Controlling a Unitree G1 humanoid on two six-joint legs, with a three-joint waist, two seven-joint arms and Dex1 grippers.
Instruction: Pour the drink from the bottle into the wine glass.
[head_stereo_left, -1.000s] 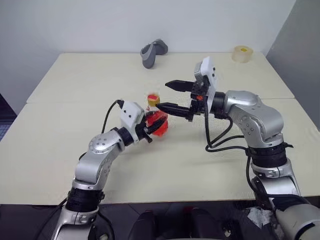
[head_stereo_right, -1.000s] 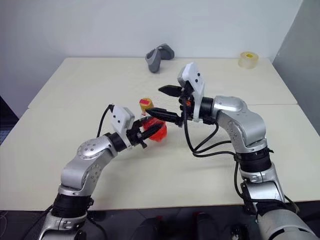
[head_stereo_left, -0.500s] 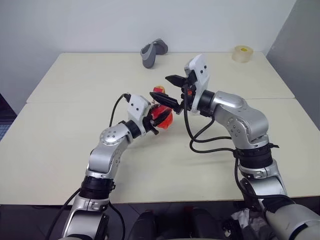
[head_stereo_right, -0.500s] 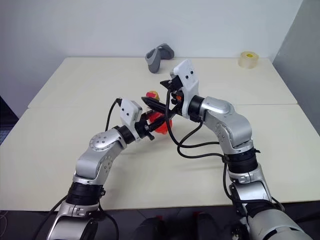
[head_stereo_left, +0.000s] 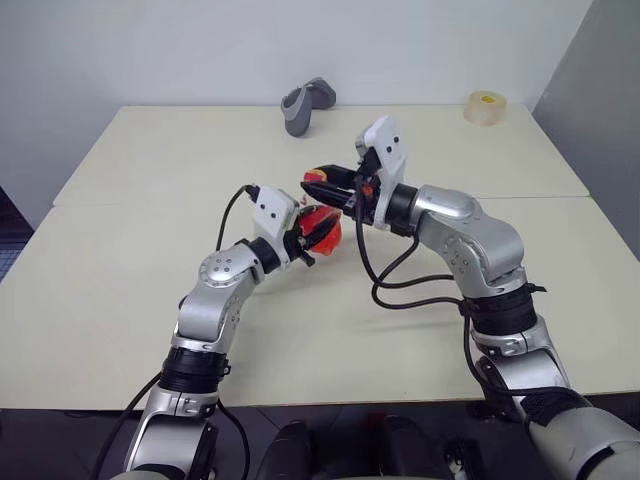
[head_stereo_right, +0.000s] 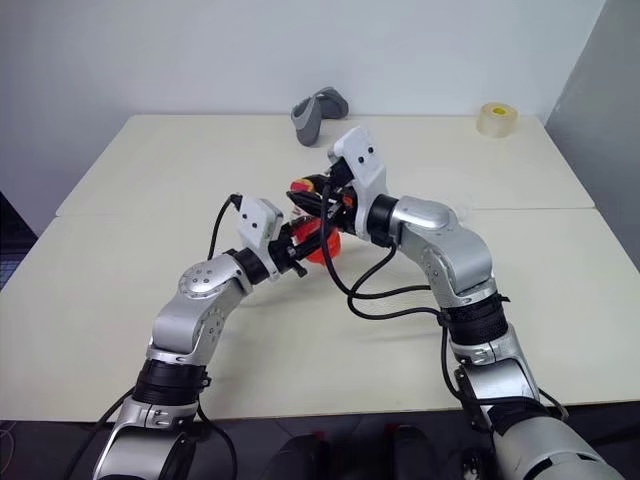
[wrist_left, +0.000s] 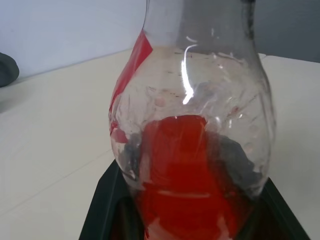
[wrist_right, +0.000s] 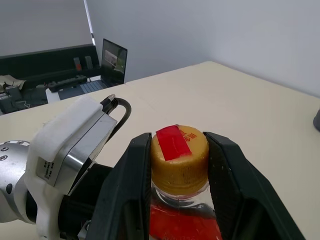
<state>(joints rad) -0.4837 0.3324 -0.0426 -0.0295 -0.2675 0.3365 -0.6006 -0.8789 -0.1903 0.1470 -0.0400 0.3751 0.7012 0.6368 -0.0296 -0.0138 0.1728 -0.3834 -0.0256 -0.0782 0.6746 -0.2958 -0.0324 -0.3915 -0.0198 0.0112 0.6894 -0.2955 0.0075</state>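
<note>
The bottle (head_stereo_left: 322, 228), small and clear with a bulbous body, stands lifted above the table's middle. The red drink (wrist_left: 185, 175) fills its lower part. My left gripper (head_stereo_left: 308, 240) is shut on the bottle's body from the near left. Coming in from the right, my right gripper (wrist_right: 179, 136) has one finger (wrist_right: 134, 170) pressed on each side of the yellow cap (wrist_right: 179, 155) with its red top. The wine glass is out of view.
A grey curved object (head_stereo_left: 305, 104) lies at the back of the cream table (head_stereo_left: 150, 170). A roll of tape (head_stereo_left: 485, 107) sits at the back right corner. A seam runs across the table behind the arms.
My right gripper swung left over the bottle's top and its open fingers closed onto the cap. The left gripper kept its hold on the bottle.
</note>
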